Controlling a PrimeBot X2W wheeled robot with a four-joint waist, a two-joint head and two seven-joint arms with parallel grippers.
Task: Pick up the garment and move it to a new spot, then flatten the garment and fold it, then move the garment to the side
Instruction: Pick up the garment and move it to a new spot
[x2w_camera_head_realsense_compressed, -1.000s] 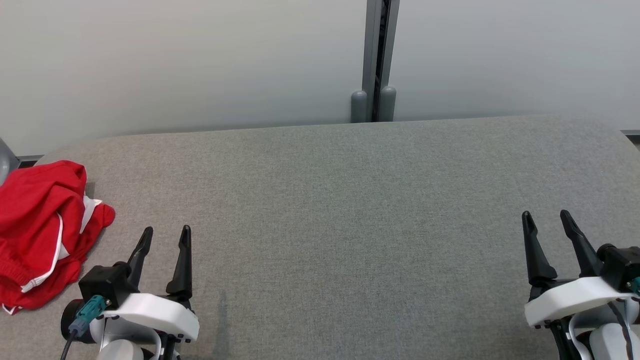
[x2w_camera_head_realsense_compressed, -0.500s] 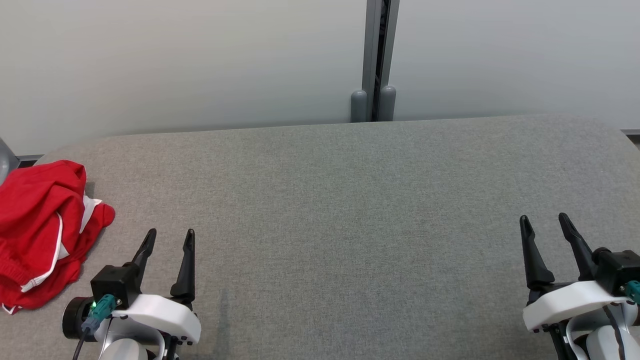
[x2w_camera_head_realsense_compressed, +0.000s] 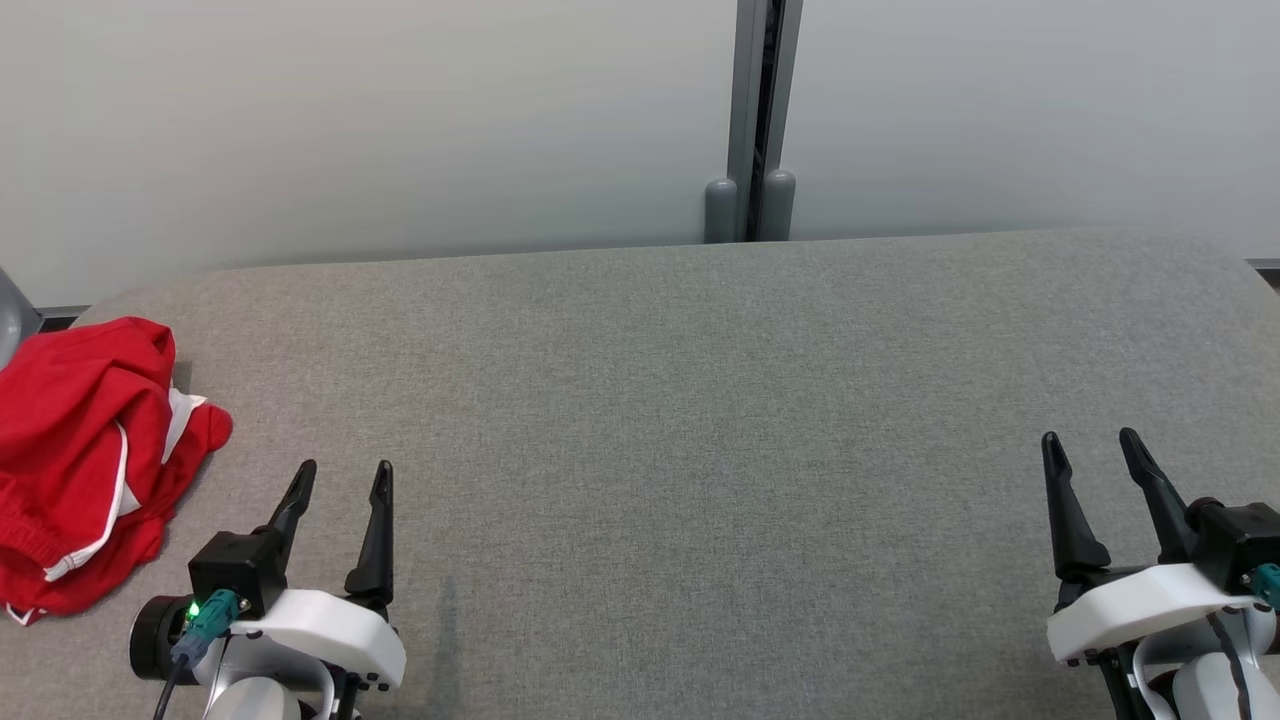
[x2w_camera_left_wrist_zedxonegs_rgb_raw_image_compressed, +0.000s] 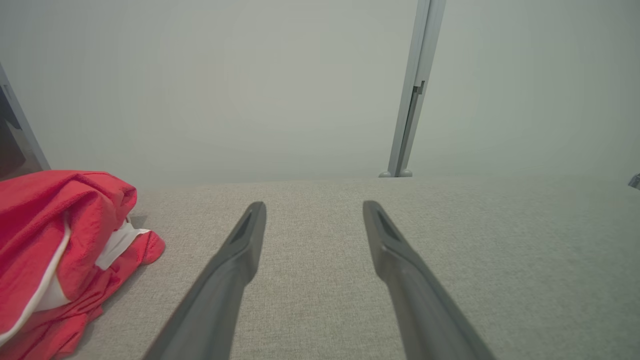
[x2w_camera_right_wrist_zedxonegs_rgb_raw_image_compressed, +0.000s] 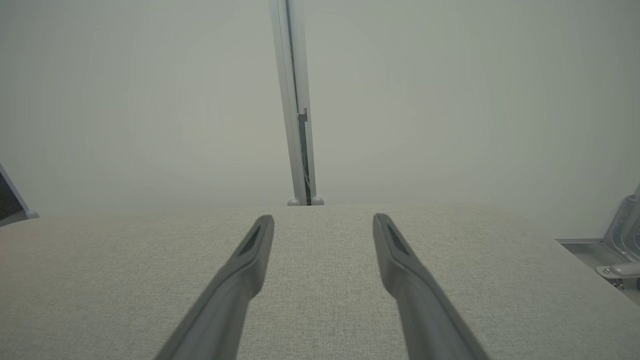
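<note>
Nearest the robot, your left gripper (x2w_camera_head_realsense_compressed: 345, 468) stood at the lower left of the head view. Its two dark fingers were spread wide with nothing between them, tips over the grey fabric table (x2w_camera_head_realsense_compressed: 700, 400). Your right gripper (x2w_camera_head_realsense_compressed: 1088, 438) stood at the lower right in like condition: jaws wide, holding nothing (both wrist views showed only bare cloth between the fingers). The fingertips hung well above the surface.

One garment (x2w_camera_head_realsense_compressed: 80, 440), red with white trim, lay crumpled in a heap at the table's left end. It was near the left gripper's outer side but not touching it, and well apart from the right gripper.

Count: two grippers, one garment.

Beyond the table's back edge rose a pale wall (x2w_camera_head_realsense_compressed: 400, 120), divided by one grey vertical post (x2w_camera_head_realsense_compressed: 757, 120) with two rounded feet at its base.
</note>
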